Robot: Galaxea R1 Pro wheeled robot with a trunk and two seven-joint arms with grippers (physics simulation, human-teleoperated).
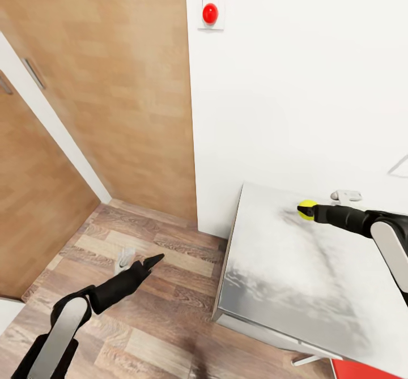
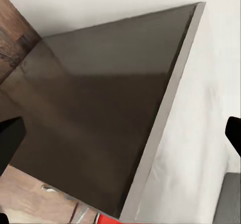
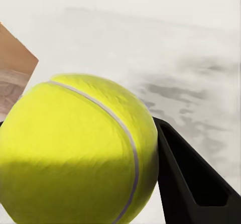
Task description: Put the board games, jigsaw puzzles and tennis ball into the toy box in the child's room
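Observation:
The tennis ball [image 1: 306, 208] is a small yellow-green ball held just above the table's light grey top [image 1: 283, 277], near the wall. My right gripper [image 1: 309, 212] is shut on it. In the right wrist view the tennis ball [image 3: 75, 153] looms large, with one black finger [image 3: 193, 184] pressed against its side. My left gripper [image 1: 152, 262] hangs over the wood-plank floor, left of the table. Its fingers [image 2: 11, 139] stand far apart in the left wrist view, with nothing between them. The toy box, board games, jigsaw puzzles and bed are out of view.
A white wall [image 1: 294, 84] with a red round button [image 1: 210, 13] rises behind the table. Wooden door panels [image 1: 113, 84] stand at the left. A small white object [image 1: 345, 196] is mounted on my right gripper's wrist, another white object [image 1: 124, 257] on my left gripper's wrist, something red [image 1: 362, 370] beyond the table's near edge.

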